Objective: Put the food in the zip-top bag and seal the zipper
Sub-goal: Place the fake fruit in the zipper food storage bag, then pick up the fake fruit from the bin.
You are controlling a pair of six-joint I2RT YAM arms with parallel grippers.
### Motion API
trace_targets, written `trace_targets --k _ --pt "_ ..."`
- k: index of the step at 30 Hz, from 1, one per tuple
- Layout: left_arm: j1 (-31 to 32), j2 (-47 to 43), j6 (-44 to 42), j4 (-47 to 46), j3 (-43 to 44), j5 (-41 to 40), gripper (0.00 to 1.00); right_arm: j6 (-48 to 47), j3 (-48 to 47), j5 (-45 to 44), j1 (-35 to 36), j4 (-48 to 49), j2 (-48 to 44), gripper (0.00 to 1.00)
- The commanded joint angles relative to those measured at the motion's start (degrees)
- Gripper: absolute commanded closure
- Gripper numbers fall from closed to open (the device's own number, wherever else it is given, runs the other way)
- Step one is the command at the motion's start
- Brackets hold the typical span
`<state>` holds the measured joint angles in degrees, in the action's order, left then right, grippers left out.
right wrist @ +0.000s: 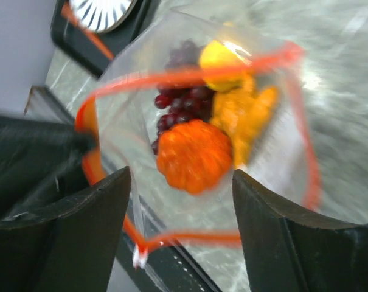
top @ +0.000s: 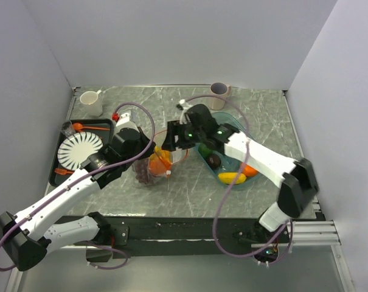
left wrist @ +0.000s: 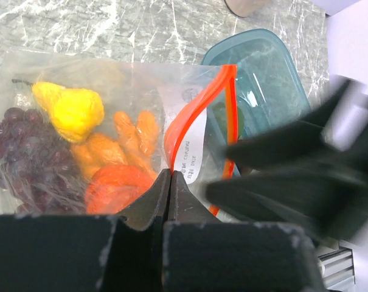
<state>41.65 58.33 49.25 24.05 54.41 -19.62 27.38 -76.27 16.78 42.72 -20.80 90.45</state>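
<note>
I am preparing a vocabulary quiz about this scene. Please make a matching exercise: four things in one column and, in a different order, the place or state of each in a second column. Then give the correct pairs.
Column 1
1. purple grapes
2. yellow banana-like piece
3. white striped plate
4. left gripper

Column 2
A. on the black tray
B. shut on the zipper
C. inside the zip-top bag
D. in the teal bowl

Pairs: 1-C, 2-D, 3-A, 4-B
</note>
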Motion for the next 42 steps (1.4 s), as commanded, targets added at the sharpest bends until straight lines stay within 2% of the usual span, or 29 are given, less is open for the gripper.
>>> trace_targets --k 1,4,6,11,14,29,42 --pt "-0.2 -0.2 0.4 -1.0 0.9 -1.1 0.99 0.1 4.9 -13.8 -2.0 -2.1 -13.1 0.20" --pt "-0.3 0.5 0.1 -1.3 0.7 -0.5 0.99 0.6 10.2 -20.2 -5.0 -3.5 -17.9 0.05" --pt "-0.3 0.8 -0.4 -1.9 0.6 0.1 0.99 0.2 12.2 -21.3 -7.3 -4.2 -19.4 0.02" --pt "-0.3 1.2 -0.8 -1.8 1.0 0.4 0.99 0.0 17.5 -17.0 -20.1 -7.6 -19.1 0.02" --pt "-0.3 0.8 -1.5 -2.3 1.0 0.6 0.99 -2.4 19.1 -15.5 -22.9 -9.6 -17.6 0.02" --pt "-0.3 1.2 -1.8 -2.9 0.5 2.1 0.99 -3.3 19.9 -16.7 -23.4 -11.8 -15.1 0.02" --pt "-0.2 0.4 -3.1 -5.3 -0.5 4.2 0.99 4.3 20.8 -38.5 -25.8 -19.7 -19.3 0.00"
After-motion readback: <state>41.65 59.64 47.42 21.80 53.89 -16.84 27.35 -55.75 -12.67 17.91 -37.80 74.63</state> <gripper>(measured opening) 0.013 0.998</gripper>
